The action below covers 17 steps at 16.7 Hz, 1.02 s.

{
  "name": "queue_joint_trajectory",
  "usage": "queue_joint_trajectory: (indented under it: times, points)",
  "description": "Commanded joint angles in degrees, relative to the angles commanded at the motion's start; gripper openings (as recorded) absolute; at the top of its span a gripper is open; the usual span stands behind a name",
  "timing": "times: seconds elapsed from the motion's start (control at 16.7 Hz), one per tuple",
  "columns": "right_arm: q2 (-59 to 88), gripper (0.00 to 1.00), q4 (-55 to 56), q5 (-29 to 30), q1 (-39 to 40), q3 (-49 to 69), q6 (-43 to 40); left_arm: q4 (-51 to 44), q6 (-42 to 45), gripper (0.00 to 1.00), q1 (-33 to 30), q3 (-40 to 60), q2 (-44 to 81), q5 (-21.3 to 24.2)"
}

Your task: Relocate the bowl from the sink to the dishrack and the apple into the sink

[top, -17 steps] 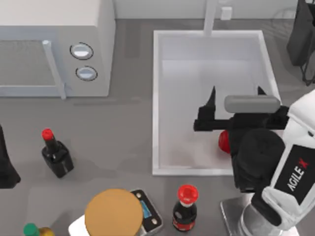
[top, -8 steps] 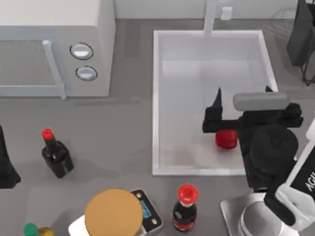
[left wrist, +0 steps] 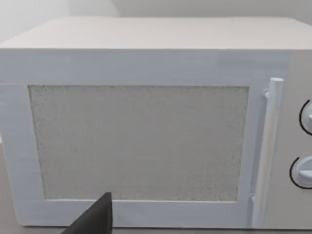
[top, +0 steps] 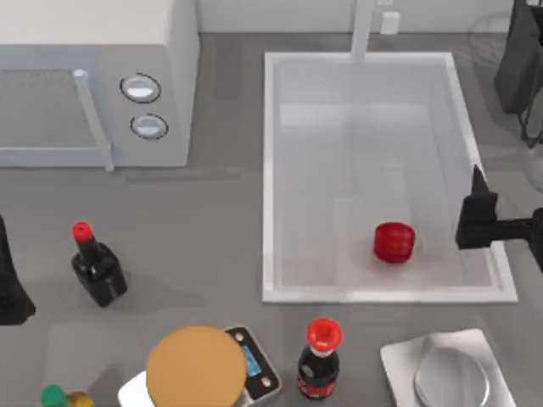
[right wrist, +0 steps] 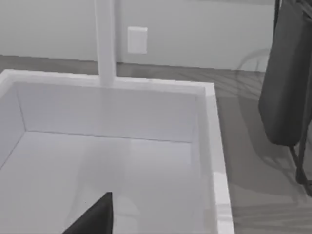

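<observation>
The red apple (top: pixel 394 242) lies on the floor of the white sink (top: pixel 270 170), near the middle of its front half, with nothing touching it. My right gripper (top: pixel 513 203) hangs open over the sink's right rim, to the right of the apple and apart from it; one dark finger (top: pixel 479 193) points toward the back. The right wrist view looks into the sink (right wrist: pixel 209 146) past one fingertip (right wrist: pixel 97 214). The dark dishrack (top: pixel 519 59) stands at the back right. The bowl is out of view. My left gripper (top: pixel 10 288) is parked at the left edge, open and facing the microwave (left wrist: pixel 146 141).
A white microwave (top: pixel 93 76) fills the back left. Two dark red-capped bottles (top: pixel 97 267) (top: pixel 320 360), a tan disc (top: pixel 195 366) on a scale and a green-capped bottle (top: pixel 55 396) crowd the front. A metal plate (top: pixel 450 377) sits front right. The faucet post (top: pixel 362 30) rises behind the sink.
My right gripper has drawn back to the right, from over the apple in the sink to the sink's right rim. The apple stays on the sink floor.
</observation>
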Motion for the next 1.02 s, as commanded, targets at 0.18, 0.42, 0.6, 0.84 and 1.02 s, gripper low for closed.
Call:
queue_joint_trajectory:
  times: [0.18,0.42,0.6,0.84,1.02]
  points:
    - [-20.48,1.00,-13.54,-5.93,-5.79,-6.00,0.02,0.00,0.00,1.00,0.00,0.00,0.00,0.00]
    - [-46.32,1.00,-31.02,-12.29,-12.71,-11.39,-0.45,0.00,0.00,1.00,0.00,0.00,0.00,0.00]
    - [-62.41,1.00,-42.40,-15.65,-16.84,-13.16,-1.09,0.00,0.00,1.00,0.00,0.00,0.00,0.00]
    - [-76.93,1.00,-53.39,-18.40,-20.62,-13.35,-2.03,0.00,0.00,1.00,0.00,0.00,0.00,0.00]
    - [-81.87,1.00,-57.50,-19.20,-21.91,-12.91,-2.47,0.00,0.00,1.00,0.00,0.00,0.00,0.00]
